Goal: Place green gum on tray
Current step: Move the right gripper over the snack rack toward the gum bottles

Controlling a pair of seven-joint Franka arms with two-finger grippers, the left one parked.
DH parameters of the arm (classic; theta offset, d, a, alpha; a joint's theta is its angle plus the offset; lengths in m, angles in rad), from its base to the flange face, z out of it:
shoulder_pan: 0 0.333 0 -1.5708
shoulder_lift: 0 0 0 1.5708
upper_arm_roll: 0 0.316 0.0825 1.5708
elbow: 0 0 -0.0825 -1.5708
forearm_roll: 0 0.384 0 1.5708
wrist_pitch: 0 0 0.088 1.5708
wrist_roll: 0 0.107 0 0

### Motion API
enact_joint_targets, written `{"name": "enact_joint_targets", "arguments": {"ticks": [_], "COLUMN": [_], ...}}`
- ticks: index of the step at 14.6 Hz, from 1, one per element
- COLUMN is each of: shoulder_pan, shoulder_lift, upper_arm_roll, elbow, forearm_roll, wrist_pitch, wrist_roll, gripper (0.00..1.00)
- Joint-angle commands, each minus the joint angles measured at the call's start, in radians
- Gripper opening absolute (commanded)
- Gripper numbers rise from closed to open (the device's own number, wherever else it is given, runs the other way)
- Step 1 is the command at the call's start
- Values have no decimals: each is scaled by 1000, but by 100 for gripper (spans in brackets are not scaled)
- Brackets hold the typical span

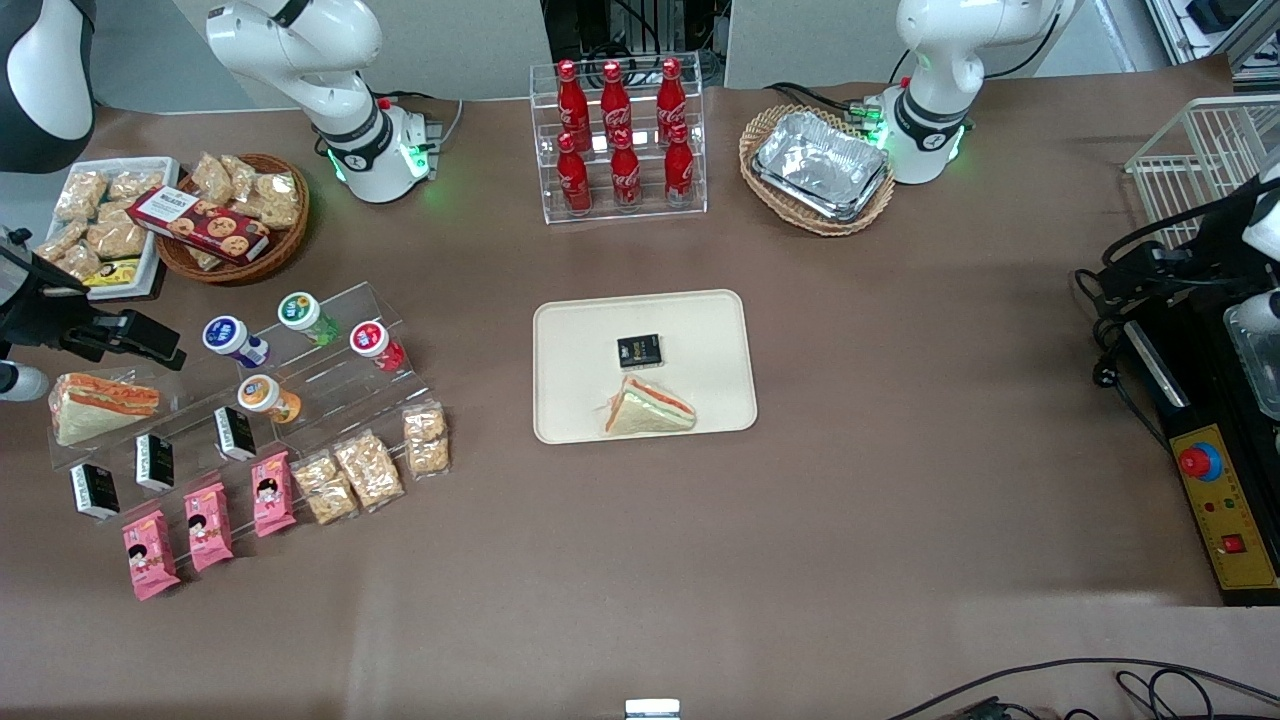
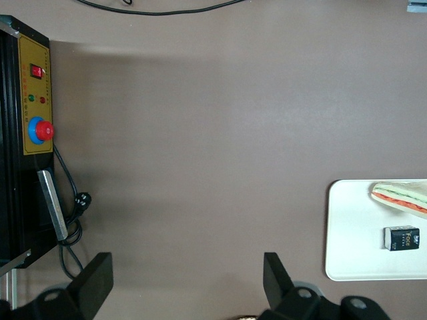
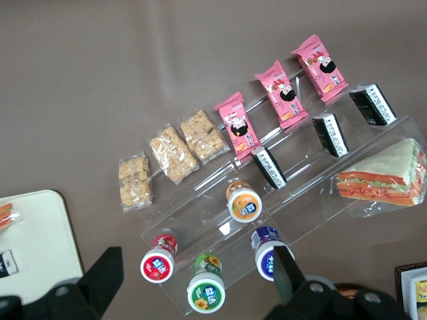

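The green gum (image 1: 305, 315) has a green body and a white lid. It stands on the top step of a clear acrylic shelf (image 1: 340, 385) toward the working arm's end of the table. In the right wrist view the green gum (image 3: 207, 288) shows lid-up between my two fingers, well below them. My gripper (image 1: 130, 335) hovers high above the shelf's outer end, open and empty (image 3: 197, 270). The cream tray (image 1: 580, 340) lies mid-table and carries a small black box (image 1: 639, 351) and a wrapped sandwich (image 1: 648, 408). A corner of the tray (image 3: 33, 233) shows in the right wrist view.
Beside the green gum stand a red gum (image 1: 377, 344), a purple gum (image 1: 233, 340) and an orange gum (image 1: 268, 398). The shelf also holds a sandwich (image 1: 100, 403), black boxes and snack packs. A cola rack (image 1: 620, 135) and two wicker baskets (image 1: 820, 165) stand farther back.
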State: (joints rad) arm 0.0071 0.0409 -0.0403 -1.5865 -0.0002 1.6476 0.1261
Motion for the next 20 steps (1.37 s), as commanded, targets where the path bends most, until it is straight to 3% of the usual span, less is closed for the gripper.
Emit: {"name": "enact_joint_targets", "arguments": {"ticks": [1,9,12,20], "shoulder_pan": [2,2,-6,-1], "shoulder_lift": [-19,-12,-35,-366], "upper_arm_roll": [2,0,-7,-10], "elbow": [-1,6,-4,-438], "forearm_roll": [17,20,20,19], "wrist_pitch": [-5,0,-25,37], "wrist_roll": [-8,-11,-83,-79], "gripper": [100,100,100,100]}}
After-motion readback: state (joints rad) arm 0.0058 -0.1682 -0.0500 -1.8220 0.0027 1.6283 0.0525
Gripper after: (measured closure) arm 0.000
